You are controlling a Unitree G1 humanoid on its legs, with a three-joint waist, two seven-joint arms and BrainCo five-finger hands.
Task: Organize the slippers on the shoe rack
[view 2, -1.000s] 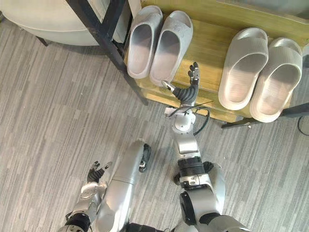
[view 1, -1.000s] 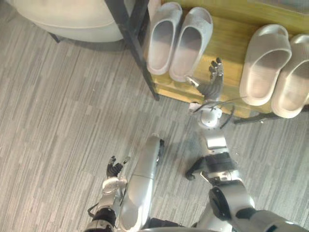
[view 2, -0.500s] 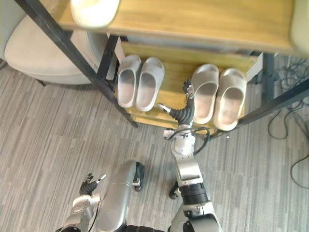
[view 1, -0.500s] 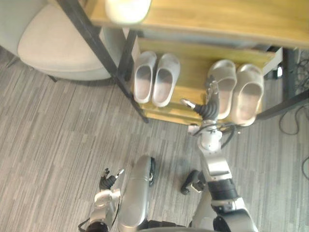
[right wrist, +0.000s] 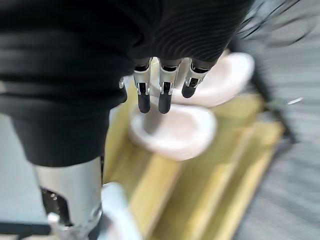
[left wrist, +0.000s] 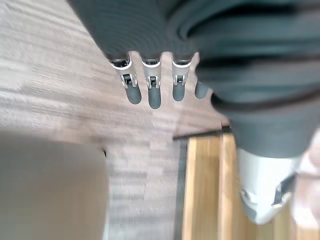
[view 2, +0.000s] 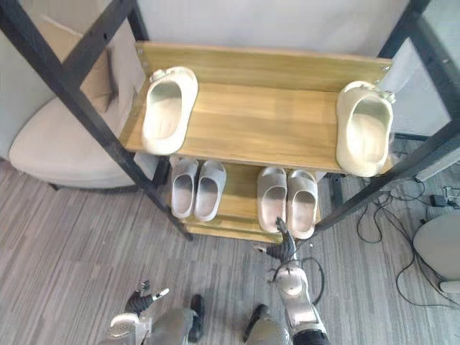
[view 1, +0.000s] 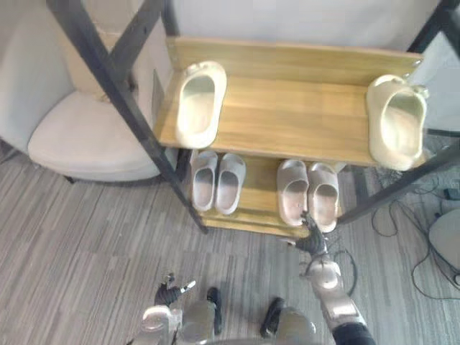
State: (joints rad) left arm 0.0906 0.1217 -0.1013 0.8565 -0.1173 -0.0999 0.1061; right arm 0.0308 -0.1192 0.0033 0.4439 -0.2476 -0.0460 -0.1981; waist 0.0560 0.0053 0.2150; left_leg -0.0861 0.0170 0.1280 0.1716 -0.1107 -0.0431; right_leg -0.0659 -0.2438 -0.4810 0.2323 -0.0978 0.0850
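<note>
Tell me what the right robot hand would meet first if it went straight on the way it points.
Probably the right-hand pair of slippers on the lower shelf: the right robot hand points at their near ends. Depth is unclear; the shelf's front edge may come first.

The camera has drawn back and risen, so the shoe rack's top shelf (view 1: 287, 118) has come into view, with one cream slipper (view 1: 200, 103) at its left end and another cream slipper (view 1: 399, 121) at its right. The right hand (view 1: 310, 236), earlier raised over the lower shelf (view 1: 257, 208) between the two grey pairs, is now at that shelf's front edge, just before the right pair (view 1: 307, 192).
</note>
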